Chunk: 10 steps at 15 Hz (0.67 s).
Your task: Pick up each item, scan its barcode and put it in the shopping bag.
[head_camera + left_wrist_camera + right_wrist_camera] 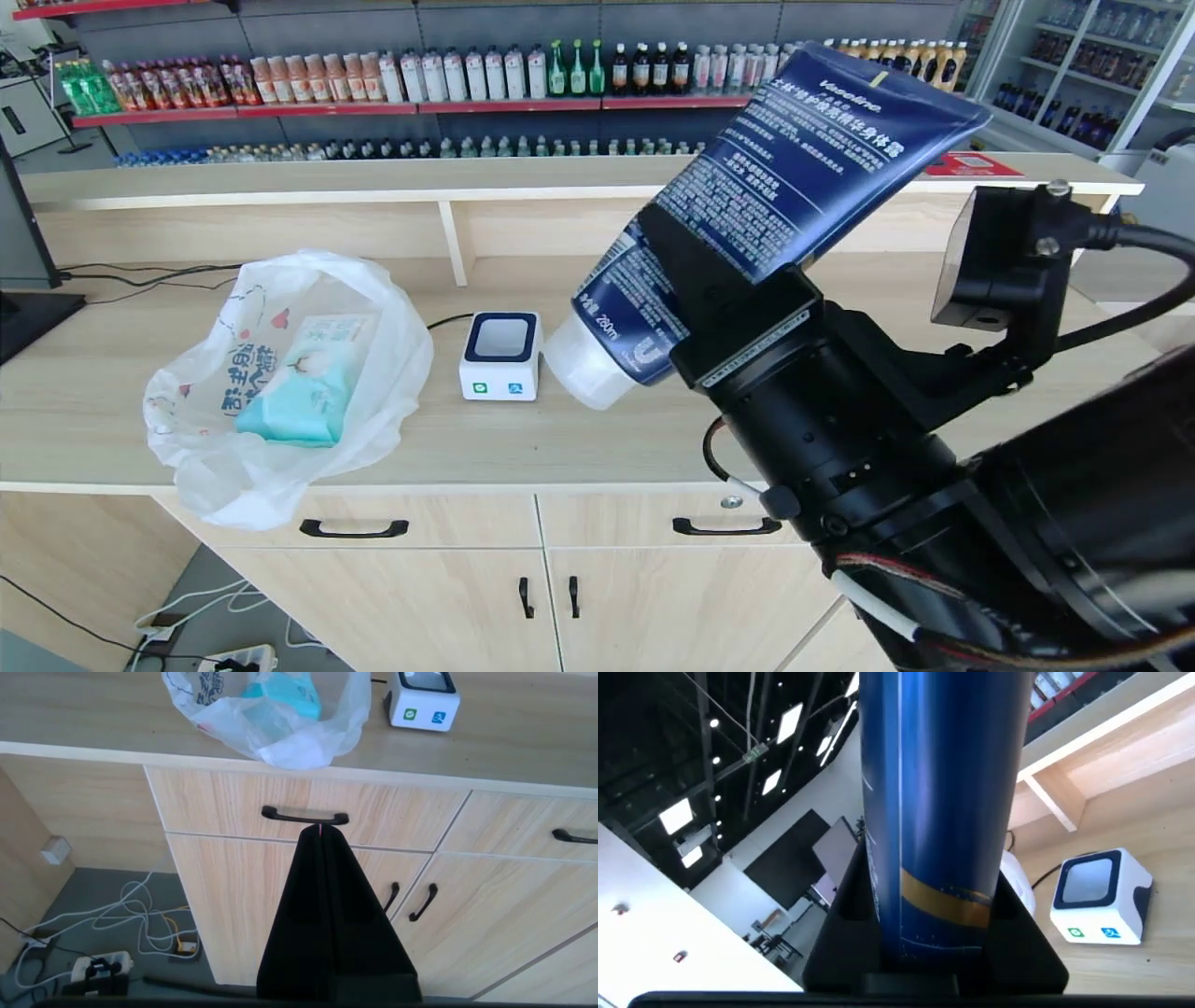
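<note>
Currently: blue tube clamped in R gripper, long axis tilted, cap lowest, just beside scanner to gripper's left, shopping bag farther left; L gripper, fingers together, hangs below counter, so R nearer.

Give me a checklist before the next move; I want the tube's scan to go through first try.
1. Grip: right gripper shut on the tube: ok.
2. Tube over the scanner window: its cap end hangs beside the scanner: not ok.
3. Barcode facing the window: cannot tell.
4. Scanner window uncovered: ok.
5. Mouth of the shopping bag open, tissue pack inside: ok.
6. Path clear of the left gripper, shut, low before the drawer: ok.
</note>
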Tool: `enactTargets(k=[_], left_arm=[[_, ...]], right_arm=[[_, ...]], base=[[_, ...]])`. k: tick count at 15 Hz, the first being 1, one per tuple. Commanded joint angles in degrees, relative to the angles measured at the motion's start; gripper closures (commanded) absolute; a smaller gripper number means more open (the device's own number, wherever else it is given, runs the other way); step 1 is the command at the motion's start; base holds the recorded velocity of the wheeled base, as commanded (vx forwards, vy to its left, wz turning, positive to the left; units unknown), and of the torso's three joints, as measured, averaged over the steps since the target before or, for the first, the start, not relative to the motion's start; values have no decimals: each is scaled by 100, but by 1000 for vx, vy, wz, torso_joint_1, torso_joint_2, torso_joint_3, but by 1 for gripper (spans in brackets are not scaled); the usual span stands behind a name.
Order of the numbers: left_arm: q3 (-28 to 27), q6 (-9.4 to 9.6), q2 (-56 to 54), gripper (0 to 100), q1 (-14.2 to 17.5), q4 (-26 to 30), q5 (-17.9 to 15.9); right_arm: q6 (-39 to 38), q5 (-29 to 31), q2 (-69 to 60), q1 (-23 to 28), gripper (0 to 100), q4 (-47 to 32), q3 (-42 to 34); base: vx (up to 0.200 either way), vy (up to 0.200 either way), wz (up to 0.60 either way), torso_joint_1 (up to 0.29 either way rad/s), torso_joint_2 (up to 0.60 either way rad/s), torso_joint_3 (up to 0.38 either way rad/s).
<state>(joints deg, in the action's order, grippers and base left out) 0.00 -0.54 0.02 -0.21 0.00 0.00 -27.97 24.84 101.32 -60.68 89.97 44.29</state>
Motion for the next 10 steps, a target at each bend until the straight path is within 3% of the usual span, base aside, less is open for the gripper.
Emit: enactTargets(k=[1,10], left_arm=[[0,-8,-2,100,3,0,0],[0,-8,-2,100,3,0,0]], right_arm=[[-165,-6,-402,-198,100,3,-175],[-359,29,-868,-849,100,3,-166]], base=[[0,0,0,0,0,0],[0,0,0,0,0,0]])
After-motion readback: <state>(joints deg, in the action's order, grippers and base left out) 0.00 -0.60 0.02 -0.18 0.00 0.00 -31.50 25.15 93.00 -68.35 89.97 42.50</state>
